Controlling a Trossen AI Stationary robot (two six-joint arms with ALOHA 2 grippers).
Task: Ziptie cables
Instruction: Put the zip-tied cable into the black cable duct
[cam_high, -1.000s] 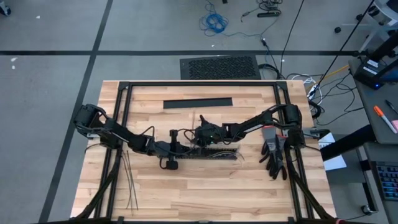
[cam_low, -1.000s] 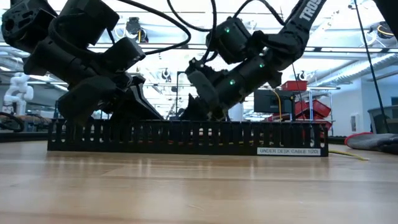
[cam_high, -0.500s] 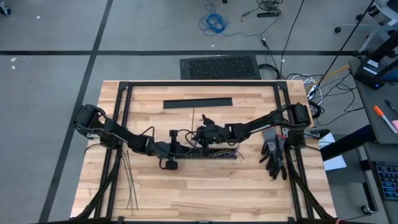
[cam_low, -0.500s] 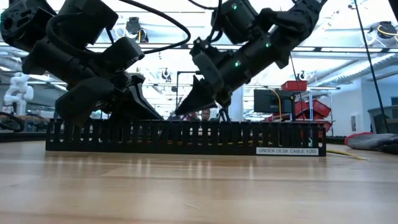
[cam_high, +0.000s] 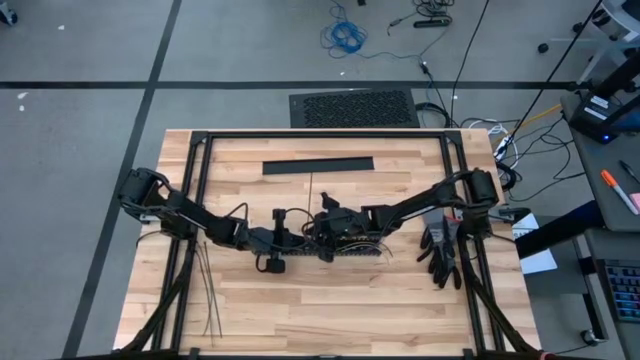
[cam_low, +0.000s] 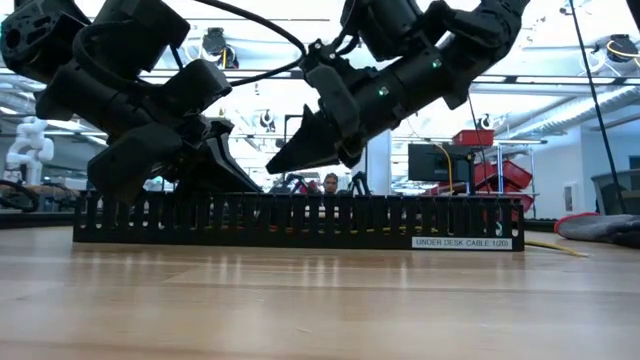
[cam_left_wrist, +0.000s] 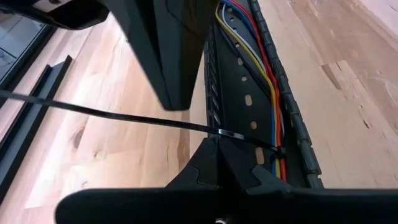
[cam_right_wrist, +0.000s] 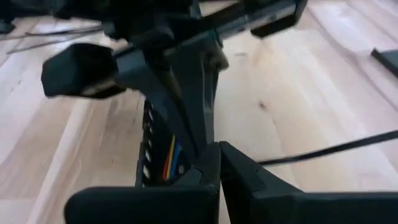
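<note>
Over the black duct (cam_low: 300, 222): left tool (cam_low: 215, 160) low, tipped down, pinching a ziptie (cam_left_wrist: 112, 114); right tool (cam_low: 285, 160) raised just above, slanted down, clenched, nothing seen held.

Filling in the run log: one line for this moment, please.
left gripper: shut on ziptie | right gripper: shut, above duct | cables: in duct

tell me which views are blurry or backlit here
Low view: bright ceiling lights behind turn both arms to silhouettes over the black duct. Right wrist view: soft throughout, the right tool and the cables smeared. Left wrist view: sharper, the ziptie crisp, the near fingers out of focus.
</note>
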